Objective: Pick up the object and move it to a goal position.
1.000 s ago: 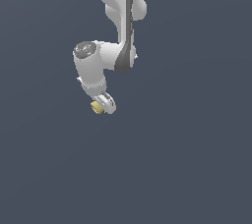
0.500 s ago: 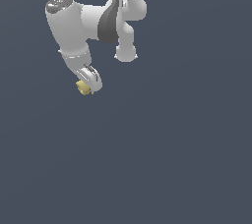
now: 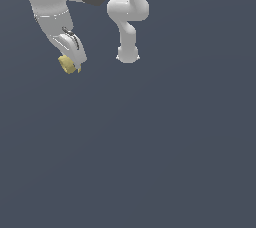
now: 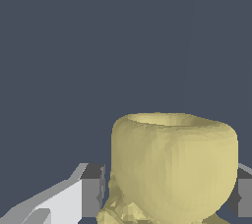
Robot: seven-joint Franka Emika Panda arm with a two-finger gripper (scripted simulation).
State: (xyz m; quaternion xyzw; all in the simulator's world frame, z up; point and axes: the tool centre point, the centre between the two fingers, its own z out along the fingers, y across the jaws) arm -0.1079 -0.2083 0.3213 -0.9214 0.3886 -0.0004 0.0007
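Note:
The object [image 3: 66,64] is a small pale-yellow lumpy item held at the tip of my white gripper [image 3: 71,64], high at the exterior view's upper left. In the wrist view the object [image 4: 172,169] fills the space between the two fingers [image 4: 91,191], looking like a rounded yellow cup shape with a lumpy base. The gripper is shut on it. No goal marker shows in either view.
The white arm's links [image 3: 127,17] hang in the upper middle of the exterior view. A plain dark grey-blue background [image 3: 165,147] fills everything else.
The arm has swung toward the exterior view's left and closer to the camera, carrying the object with it; the gripper stays shut on it.

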